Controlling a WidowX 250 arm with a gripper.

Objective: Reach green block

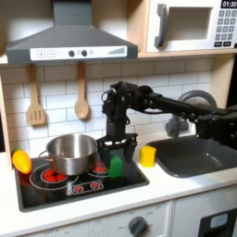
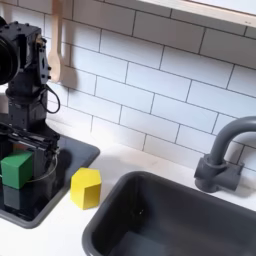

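Your pincer [image 1: 115,148] sits right over the green block [image 1: 116,166]
Fingers spread open, straddling block on stovetop [image 1: 56,193]; yellow block [image 2: 86,187] just beside on table [image 2: 60,232]; pot [image 1: 71,153] near.

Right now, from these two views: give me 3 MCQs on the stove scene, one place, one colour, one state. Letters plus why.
1. Where does the green block sit?
A. in the sink
B. on the black stovetop, under the gripper
C. inside the steel pot

2. What colour is the block on the white counter between stovetop and sink?
A. yellow
B. blue
C. red

3. How do the gripper's jaws stand?
A. shut with nothing in them
B. carrying the green block high in the air
C. open, one on each side of the green block

Answers:
1 B: in both exterior views the block rests on the stovetop below the gripper, beside the steel pot.
2 A: the yellow block stands on the counter next to the sink.
3 C: the second exterior view shows dark fingers flanking the block, which sits on the stovetop.
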